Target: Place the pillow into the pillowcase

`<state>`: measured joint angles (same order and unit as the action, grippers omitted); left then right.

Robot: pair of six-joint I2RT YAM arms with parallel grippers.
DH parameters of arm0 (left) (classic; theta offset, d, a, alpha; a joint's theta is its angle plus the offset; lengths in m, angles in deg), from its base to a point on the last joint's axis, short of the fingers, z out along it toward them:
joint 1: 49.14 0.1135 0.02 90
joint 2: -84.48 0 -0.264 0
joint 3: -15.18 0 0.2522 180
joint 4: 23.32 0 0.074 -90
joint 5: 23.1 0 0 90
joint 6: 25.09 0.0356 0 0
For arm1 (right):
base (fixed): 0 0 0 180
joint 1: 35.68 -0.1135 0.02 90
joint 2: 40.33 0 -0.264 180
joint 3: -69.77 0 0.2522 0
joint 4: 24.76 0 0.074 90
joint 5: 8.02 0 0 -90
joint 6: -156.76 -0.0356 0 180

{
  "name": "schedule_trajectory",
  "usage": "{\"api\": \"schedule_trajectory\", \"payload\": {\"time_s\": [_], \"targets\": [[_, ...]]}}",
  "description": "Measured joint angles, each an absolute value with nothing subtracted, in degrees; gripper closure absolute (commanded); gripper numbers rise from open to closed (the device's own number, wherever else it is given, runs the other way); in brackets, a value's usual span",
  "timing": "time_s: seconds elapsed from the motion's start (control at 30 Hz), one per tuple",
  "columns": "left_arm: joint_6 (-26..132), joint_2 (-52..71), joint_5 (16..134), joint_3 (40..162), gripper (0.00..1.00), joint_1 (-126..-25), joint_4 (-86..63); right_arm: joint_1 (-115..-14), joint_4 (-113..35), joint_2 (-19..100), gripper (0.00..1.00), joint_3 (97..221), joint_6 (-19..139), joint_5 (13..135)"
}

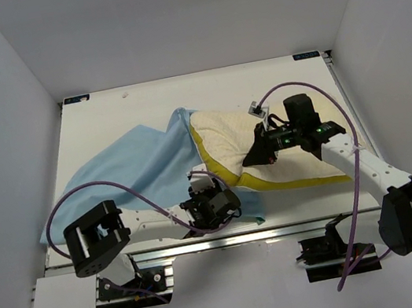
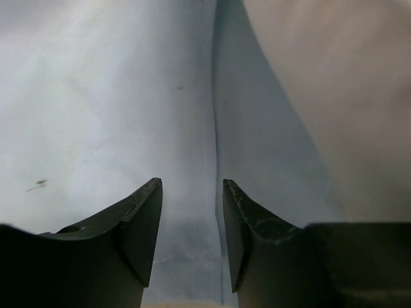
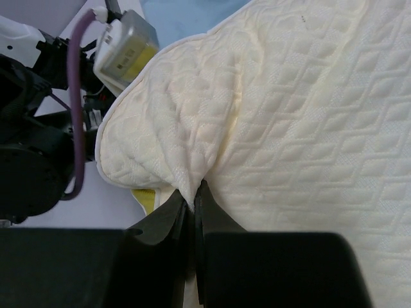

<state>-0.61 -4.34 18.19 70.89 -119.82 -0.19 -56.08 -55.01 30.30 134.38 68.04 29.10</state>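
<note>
Okay, my right gripper point(image 3: 192, 206) is clamped tight on a ridge of the pillow point(image 3: 308, 128), fingers together with its quilted cream cover bunched between them, near the pillow's left end. My left gripper point(image 2: 191, 212) stands apart with nothing between the fingers, hovering over the light-blue pillowcase point(image 2: 96, 96), right by a seam or folded edge.

From above, the pillow lies on the desk point(image 1: 104, 120), right of centre, yellow rim along its near side. The pillowcase sprawls flat to its left, one edge rising against the pillow's left end. I can't tell whether that end is inside the mouth at all.

Risks, as I judge them: I hold only a pinch of cover, so a hard pull could slip it free or merely stretch the fabric. With the left side unheld, the limp sack may slide along with the pillow, or its mouth may collapse shut.

The pillow's long axis runs roughly left to right, with the left end pointing at the pillowcase.
</note>
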Motion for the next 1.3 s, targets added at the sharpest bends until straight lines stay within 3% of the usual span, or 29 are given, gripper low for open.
{"api": "schedule_trajectory", "payload": {"time_s": [0.5,0.8,1.3], "targets": [[0.88,-15.22,17.19,76.97,0.48,-121.56,2.11,-55.14,-55.65,30.3,0.96,134.38,67.5,28.95],[-4.59,-25.32,9.43,88.42,0.74,-122.61,13.91,-53.68,-55.67,30.3,0.96,134.38,67.3,30.04],[-8.34,-17.69,13.89,83.28,0.91,-126.22,21.23,-54.05,-56.43,30.35,0.96,134.23,68.76,30.24]]}}
